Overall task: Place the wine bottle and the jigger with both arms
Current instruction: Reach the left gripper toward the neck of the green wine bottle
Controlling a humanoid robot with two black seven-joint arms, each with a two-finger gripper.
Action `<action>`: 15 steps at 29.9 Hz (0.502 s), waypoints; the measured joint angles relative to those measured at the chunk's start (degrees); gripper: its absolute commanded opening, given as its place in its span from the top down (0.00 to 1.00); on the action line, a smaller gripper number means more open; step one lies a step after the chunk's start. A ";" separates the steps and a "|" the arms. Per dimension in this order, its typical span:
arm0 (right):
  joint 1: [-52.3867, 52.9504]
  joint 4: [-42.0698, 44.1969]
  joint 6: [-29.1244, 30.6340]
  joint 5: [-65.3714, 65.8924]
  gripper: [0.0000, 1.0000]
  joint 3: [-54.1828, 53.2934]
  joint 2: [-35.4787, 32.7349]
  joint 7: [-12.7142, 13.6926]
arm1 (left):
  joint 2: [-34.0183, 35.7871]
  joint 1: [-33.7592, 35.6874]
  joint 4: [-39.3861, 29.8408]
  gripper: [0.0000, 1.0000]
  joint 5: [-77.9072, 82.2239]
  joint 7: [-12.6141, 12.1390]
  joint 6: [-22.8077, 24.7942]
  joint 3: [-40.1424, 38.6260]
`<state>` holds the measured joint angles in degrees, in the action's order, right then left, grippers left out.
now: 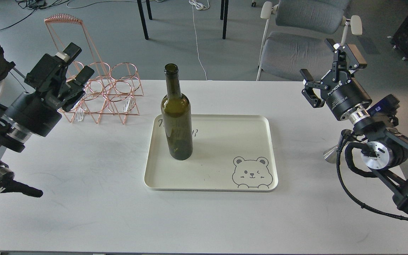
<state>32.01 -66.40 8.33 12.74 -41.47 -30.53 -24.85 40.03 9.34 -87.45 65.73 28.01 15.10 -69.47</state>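
The dark olive-green wine bottle [176, 117] stands upright on the left part of the cream tray [225, 177]. The steel jigger [329, 155] stands on the table right of the tray; only its base shows, the rest is hidden behind my right arm. My left gripper [77, 62] is open and empty, raised at the far left in front of the copper rack. My right gripper [322, 60] is open and empty, raised above the table's far right, well above and behind the jigger.
A copper wire bottle rack [101, 92] stands at the back left of the white table [83, 177]. The tray has a bear drawing [251, 172] at its front right. A grey chair [303, 46] stands behind the table's far edge.
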 measured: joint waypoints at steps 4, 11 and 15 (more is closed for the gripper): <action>-1.17 0.21 0.44 0.11 0.02 -0.23 0.05 -0.22 | 6.83 -0.21 -5.11 0.02 14.11 0.00 0.87 -0.12; -2.08 0.15 0.47 0.32 0.02 -0.42 0.04 -0.45 | 9.67 1.92 -11.68 0.02 40.01 0.00 1.83 -0.24; -2.13 0.12 0.47 0.42 0.02 -0.42 0.17 -0.46 | 9.56 3.57 -12.92 0.02 47.24 0.00 1.82 0.15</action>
<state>29.89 -66.28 8.80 13.16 -41.89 -30.36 -25.31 49.59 12.90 -100.36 112.97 28.02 16.92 -69.32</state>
